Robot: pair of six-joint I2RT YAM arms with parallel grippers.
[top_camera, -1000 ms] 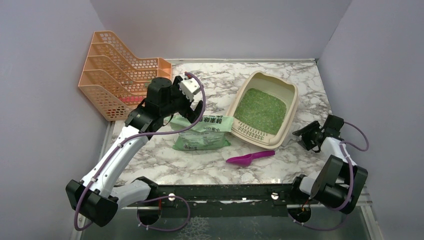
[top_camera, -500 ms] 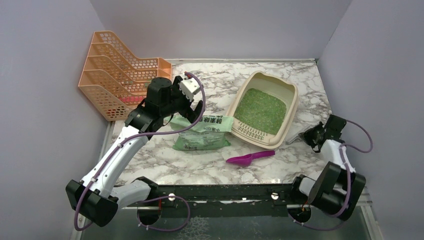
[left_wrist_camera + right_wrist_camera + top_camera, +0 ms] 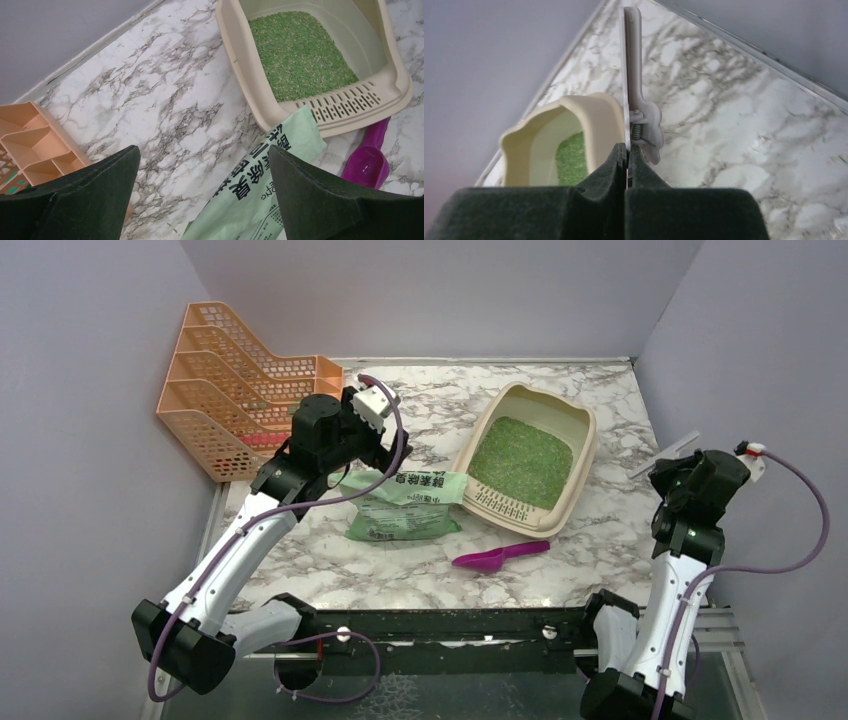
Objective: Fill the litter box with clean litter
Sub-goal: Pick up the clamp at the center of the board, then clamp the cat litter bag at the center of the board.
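Marble table [image 3: 420, 575]. Litter box [image 3: 584, 440] toward far right corner, green litter [image 3: 520, 460] inside; left end effector [image 3: 204, 152] released above bag [image 3: 405, 508] just beside it. Right end effector [image 3: 626, 150] grasping clip [image 3: 633, 65].

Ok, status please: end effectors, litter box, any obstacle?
Left end effector open above bag. Right end effector shut on clip. Litter box holds green litter. Scoop beside its lip.
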